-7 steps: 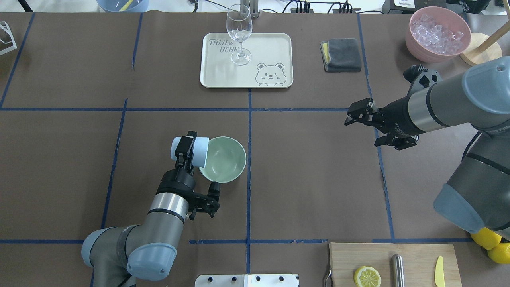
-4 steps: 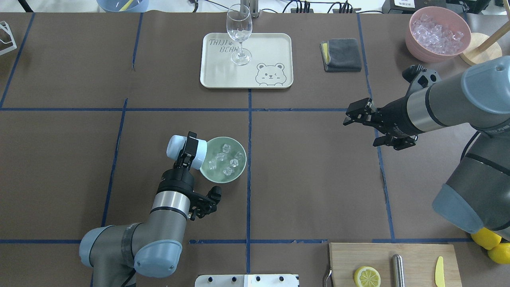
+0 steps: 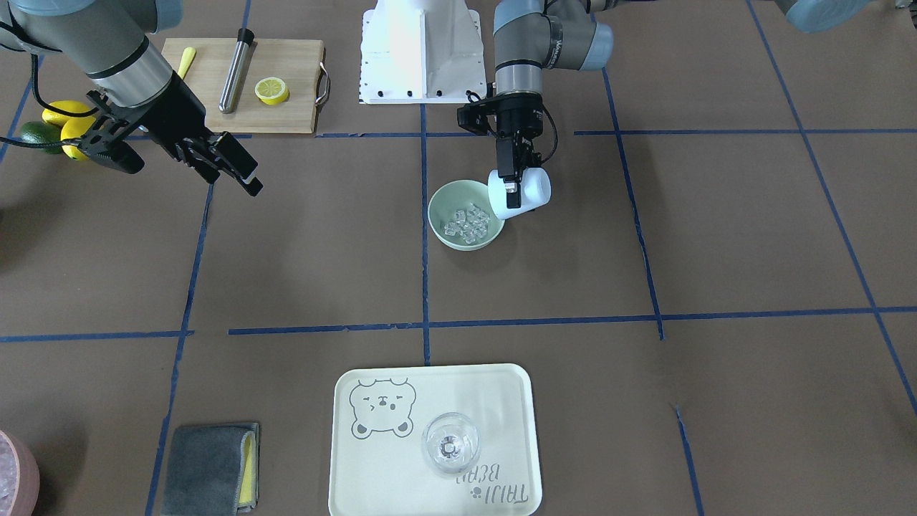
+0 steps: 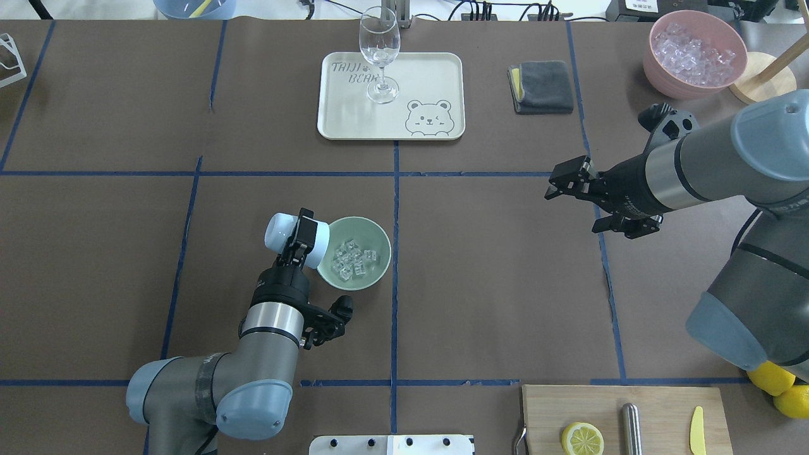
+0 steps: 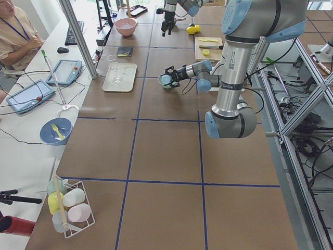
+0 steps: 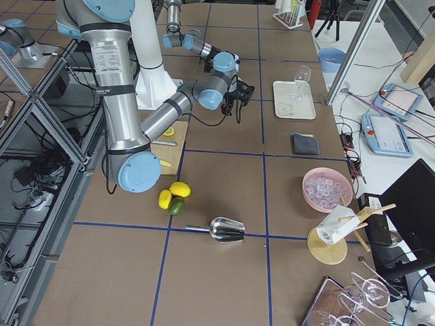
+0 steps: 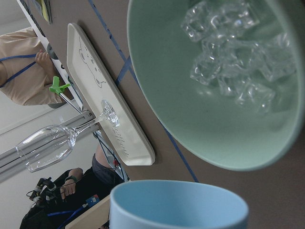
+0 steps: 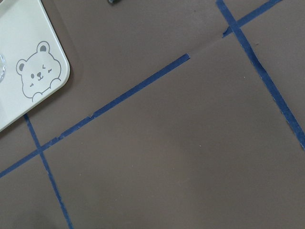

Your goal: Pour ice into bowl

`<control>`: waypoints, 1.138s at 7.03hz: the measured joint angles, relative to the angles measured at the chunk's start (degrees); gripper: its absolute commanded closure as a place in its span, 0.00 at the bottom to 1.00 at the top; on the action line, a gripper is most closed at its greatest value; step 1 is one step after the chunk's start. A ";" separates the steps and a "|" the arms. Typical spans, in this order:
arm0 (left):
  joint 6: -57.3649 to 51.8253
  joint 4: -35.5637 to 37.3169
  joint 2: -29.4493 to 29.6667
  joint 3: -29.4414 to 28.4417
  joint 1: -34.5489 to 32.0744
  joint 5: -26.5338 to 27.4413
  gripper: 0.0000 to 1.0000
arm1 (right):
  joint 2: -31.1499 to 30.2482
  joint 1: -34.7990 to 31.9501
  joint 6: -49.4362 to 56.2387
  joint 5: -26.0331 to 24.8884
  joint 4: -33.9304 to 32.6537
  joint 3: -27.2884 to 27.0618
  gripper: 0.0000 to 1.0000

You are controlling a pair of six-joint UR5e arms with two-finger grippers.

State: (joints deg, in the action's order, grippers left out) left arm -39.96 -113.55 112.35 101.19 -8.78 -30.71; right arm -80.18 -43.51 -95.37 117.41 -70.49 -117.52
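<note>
The mint-green bowl stands left of the table's middle and also shows in the front view and the left wrist view. Several clear ice cubes lie heaped inside it. My left gripper is shut on a light blue cup that lies tipped on its side, its mouth over the bowl's left rim. The cup's rim shows in the left wrist view. My right gripper is open and empty, hovering far to the right of the bowl.
A cream tray holding a wine glass is at the back centre. A grey cloth and a pink container of ice are back right. A cutting board with a lemon half is front right.
The bowl was empty a second ago; the ice has fallen out of the tipped cup and settled in a heap. The cup tipped further. The right arm hardly moved.
</note>
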 measured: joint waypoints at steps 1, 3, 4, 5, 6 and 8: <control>5.84 -0.01 -0.16 0.63 -0.40 -0.50 1.00 | -0.04 0.00 0.01 -0.04 0.00 0.01 0.00; 29.75 0.00 -1.45 1.15 -1.03 -2.72 1.00 | 0.02 0.06 0.13 -0.40 0.00 0.15 0.00; 44.30 -0.02 -2.65 1.50 -1.10 -3.84 1.00 | 0.04 0.07 0.21 -0.62 0.00 0.25 0.00; 59.27 -0.06 -3.66 2.02 -1.13 -5.09 1.00 | 0.06 0.09 0.30 -0.72 0.00 0.31 0.00; 76.10 -0.08 -4.65 2.53 -1.24 -5.75 1.00 | 0.07 0.16 0.36 -0.87 0.00 0.34 0.00; 99.61 -0.80 -8.13 3.67 -1.75 -6.08 1.00 | 0.00 0.85 0.44 -2.33 0.00 0.36 0.00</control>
State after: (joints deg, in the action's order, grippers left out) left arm 59.65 -114.35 104.22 104.86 -10.53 -36.78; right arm -80.17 -42.66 -94.93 115.08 -70.49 -117.16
